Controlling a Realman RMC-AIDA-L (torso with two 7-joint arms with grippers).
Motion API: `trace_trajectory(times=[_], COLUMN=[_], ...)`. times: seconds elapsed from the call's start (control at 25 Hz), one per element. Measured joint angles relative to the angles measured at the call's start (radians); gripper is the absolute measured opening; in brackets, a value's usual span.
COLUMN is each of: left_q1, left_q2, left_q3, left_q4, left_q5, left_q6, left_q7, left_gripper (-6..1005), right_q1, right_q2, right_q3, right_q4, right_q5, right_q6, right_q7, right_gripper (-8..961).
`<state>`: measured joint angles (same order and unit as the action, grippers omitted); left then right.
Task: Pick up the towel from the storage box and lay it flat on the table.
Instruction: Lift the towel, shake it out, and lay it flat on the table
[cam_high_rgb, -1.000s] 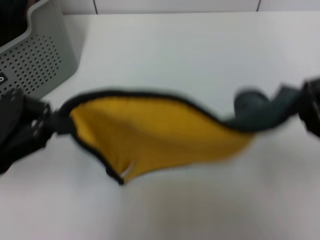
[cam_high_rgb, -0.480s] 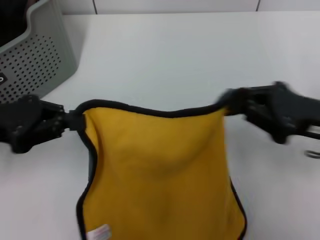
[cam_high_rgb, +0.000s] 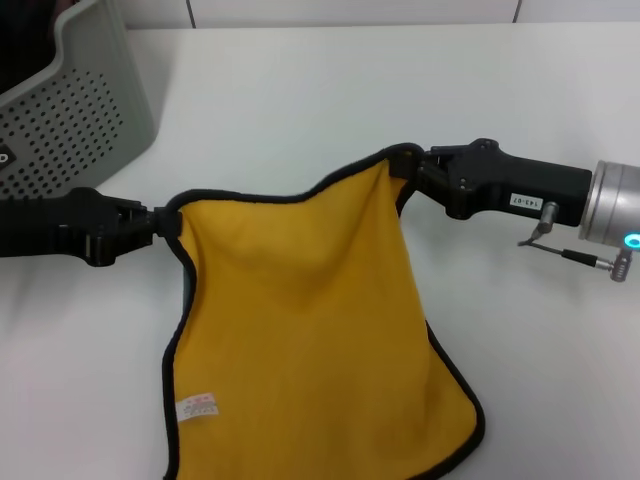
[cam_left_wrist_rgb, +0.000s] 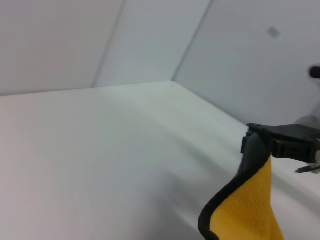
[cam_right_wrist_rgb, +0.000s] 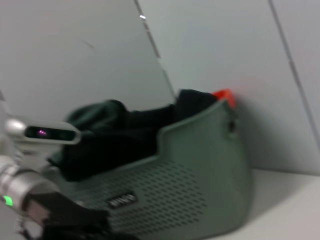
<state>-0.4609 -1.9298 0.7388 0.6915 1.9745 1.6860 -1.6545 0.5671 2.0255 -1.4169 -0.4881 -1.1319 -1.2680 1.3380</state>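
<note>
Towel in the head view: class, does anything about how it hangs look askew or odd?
Yes. The towel hangs unevenly: the right pincer holds its corner higher than the left pincer does, so the black top edge slopes and sags. Its lower part drapes on the table, not yet flat.

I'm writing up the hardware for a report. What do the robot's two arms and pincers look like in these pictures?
Both pincers are matte black and blocky. The right pincer has a small white label with dark print on its body, behind it a silver metal cylinder with a glowing blue-green ring, and a thin cable with a metal plug hanging below. The left pincer sits on an arm with silver metal parts and a green light.
</note>
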Motion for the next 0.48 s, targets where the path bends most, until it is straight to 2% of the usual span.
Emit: trace_trajectory(times=[0.16,0.28,0.48], left_q1=[0.004,0.003,-0.006], left_q2=[-0.006,-0.014,-0.015], left_q3=[-0.031,-0.087,-0.094], left_q4=[0.001,0.003,0.012], left_q5=[-0.007,-0.005,0.009], left_q6=[-0.031,-0.038,-0.062], left_q7=[0.000,0.003,0.000], left_gripper=[22,23,23], right_q1=[0.007,0.023,0.056], right_q2=[-0.004,-0.003,0.001], right_q3=[-0.014,-0.024,-0.045], right_q4=[0.001,0.003,0.000], right_q5=[-0.003,-0.013,-0.035], right_q6=[0.073,0.127,0.200], right_q7=[-0.003,-0.016,-0.019], right_gripper=[21,22,22])
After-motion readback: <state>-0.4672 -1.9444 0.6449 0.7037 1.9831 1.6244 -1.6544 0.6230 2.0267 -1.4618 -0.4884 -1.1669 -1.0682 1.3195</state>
